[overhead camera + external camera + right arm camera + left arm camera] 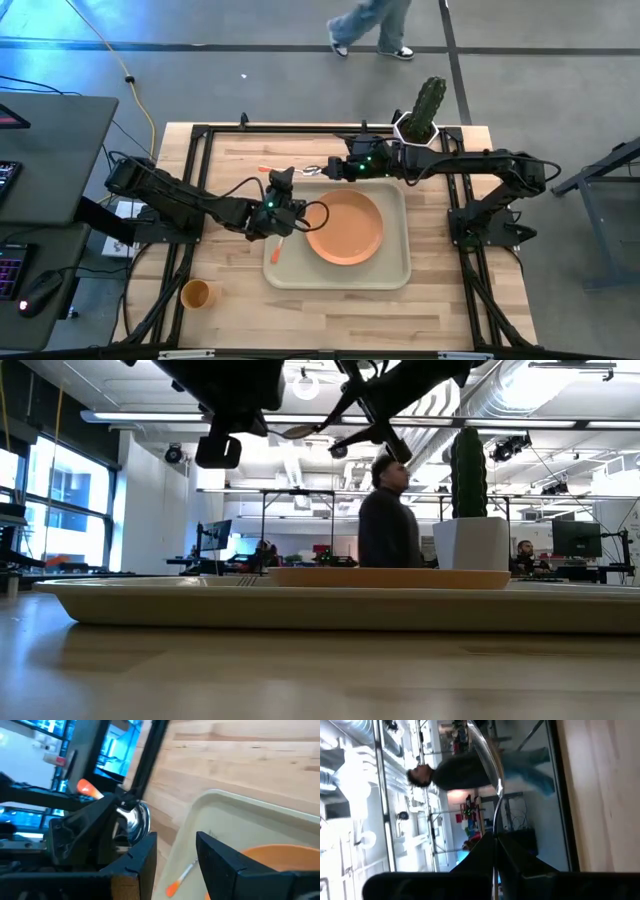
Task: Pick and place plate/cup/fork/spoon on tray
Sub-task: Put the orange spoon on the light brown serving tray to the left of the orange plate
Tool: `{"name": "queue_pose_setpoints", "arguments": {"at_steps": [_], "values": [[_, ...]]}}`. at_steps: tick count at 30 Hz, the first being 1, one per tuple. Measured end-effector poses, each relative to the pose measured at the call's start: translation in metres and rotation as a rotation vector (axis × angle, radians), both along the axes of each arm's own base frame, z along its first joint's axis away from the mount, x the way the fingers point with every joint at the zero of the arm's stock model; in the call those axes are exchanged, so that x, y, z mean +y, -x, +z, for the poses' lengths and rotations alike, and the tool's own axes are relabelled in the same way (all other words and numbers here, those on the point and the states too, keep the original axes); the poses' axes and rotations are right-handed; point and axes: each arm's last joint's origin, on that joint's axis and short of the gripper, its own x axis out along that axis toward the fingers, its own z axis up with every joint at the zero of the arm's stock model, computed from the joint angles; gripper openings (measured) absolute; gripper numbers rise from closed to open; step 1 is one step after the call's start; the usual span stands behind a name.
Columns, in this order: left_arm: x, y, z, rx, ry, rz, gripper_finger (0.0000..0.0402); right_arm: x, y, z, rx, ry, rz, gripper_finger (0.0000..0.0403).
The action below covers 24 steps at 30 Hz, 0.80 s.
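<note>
The orange plate [345,228] lies in the beige tray [400,275], and the fork [277,246] lies on the tray's left part. The cup [196,293] stands on the table near the left front. My left gripper [284,184] is shut on the spoon [136,822] above the tray's far left corner. My right gripper [175,855] is part open, slanting down toward the left, just right of the spoon's bowl. I cannot tell whether it touches the bowl. My left gripper pinches the spoon's metal stem [496,827] between its two fingers, between the bowl and the orange handle [87,788]. The fingers come level from the near side and lie across the spoon. The spoon is lifted clear, about level, its bowl toward the table's right.
A white pot with a green cactus [420,120] stands at the far edge behind my right arm. A person [370,30] walks on the floor beyond the table. Bare wood lies between the cup and the tray.
</note>
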Motion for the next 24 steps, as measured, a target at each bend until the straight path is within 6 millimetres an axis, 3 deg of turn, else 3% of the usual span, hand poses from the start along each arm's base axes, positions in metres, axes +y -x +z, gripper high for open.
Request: {"name": "queue_pose_setpoints", "arguments": {"at_steps": [8,24], "values": [[0.003,0.0,0.0,0.001,-0.002,0.01,0.0001,-0.007,-0.001,0.002,-0.041,-0.025,-0.001,0.013],[0.018,-0.002,-0.001,0.031,0.001,0.041,0.0001,-0.002,-0.001,0.003,-0.046,-0.048,0.039,0.013]]}}
